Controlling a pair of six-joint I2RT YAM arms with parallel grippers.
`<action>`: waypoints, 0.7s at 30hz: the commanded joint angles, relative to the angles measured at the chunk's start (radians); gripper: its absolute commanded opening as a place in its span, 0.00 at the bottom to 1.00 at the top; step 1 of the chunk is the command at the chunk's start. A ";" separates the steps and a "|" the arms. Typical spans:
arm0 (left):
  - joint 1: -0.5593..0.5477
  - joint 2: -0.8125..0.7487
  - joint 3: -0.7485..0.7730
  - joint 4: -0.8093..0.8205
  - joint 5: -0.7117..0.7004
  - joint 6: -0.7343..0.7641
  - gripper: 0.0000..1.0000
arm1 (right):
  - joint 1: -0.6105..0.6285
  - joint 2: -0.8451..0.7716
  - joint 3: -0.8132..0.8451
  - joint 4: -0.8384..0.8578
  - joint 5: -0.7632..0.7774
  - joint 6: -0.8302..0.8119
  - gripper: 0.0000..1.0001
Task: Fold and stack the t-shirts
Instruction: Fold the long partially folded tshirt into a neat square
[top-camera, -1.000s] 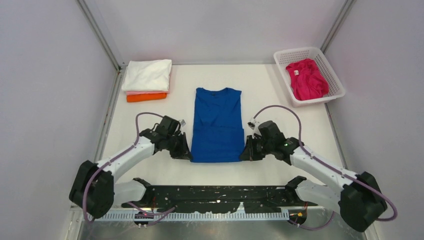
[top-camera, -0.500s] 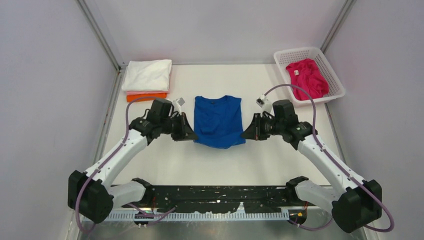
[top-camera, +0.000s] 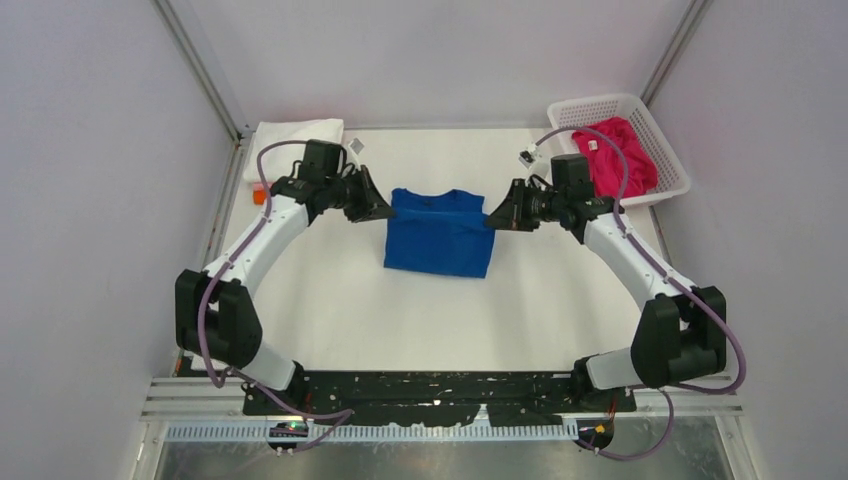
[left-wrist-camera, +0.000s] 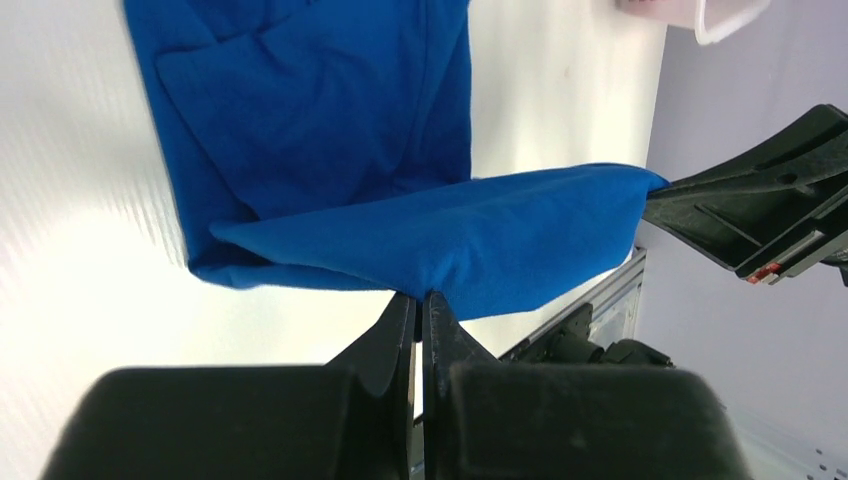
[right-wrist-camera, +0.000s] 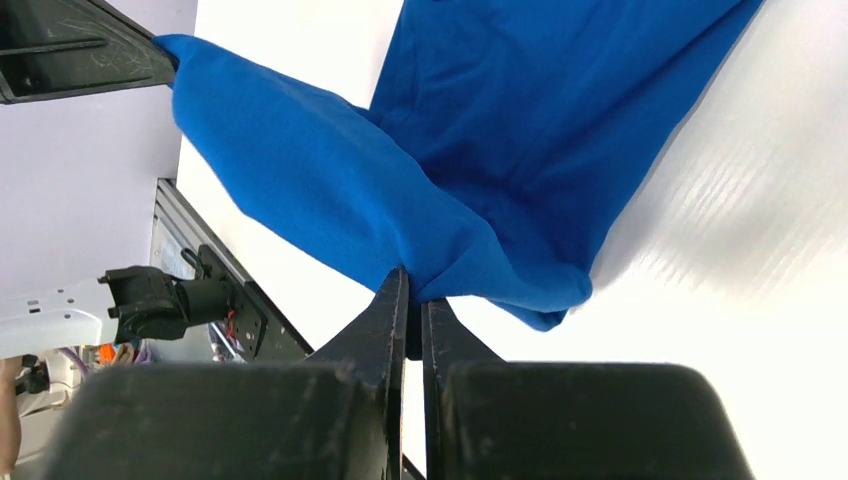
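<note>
A royal blue t-shirt (top-camera: 438, 235) lies mid-table, its near half folded up and carried toward the collar. My left gripper (top-camera: 385, 212) is shut on the fold's left corner, and the right gripper (top-camera: 490, 219) is shut on the right corner. In the left wrist view the blue t-shirt (left-wrist-camera: 420, 230) stretches from my left gripper (left-wrist-camera: 421, 296) across to the other gripper's black fingers (left-wrist-camera: 760, 210). The right wrist view shows the blue t-shirt (right-wrist-camera: 520, 130) pinched in my right gripper (right-wrist-camera: 409, 277). A stack of folded t-shirts (top-camera: 283, 140), white on top, sits at the back left, partly hidden by the left arm. A magenta t-shirt (top-camera: 620, 155) lies crumpled in the basket.
A white lattice basket (top-camera: 581, 109) stands at the back right corner. Grey walls and metal rails close in the table on three sides. The black base rail (top-camera: 430, 395) runs along the near edge.
Both grippers have carried the blue shirt's bottom edge away from the near side toward the collar, folding it in half. Both arms stretched further across the table.
</note>
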 joint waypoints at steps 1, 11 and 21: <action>0.029 0.080 0.100 0.030 0.010 0.032 0.00 | -0.023 0.084 0.103 0.064 -0.051 -0.024 0.05; 0.067 0.296 0.314 -0.038 -0.076 0.065 0.00 | -0.070 0.321 0.255 0.121 -0.042 0.008 0.05; 0.090 0.533 0.499 -0.058 -0.078 0.055 0.00 | -0.085 0.543 0.394 0.172 0.035 0.035 0.05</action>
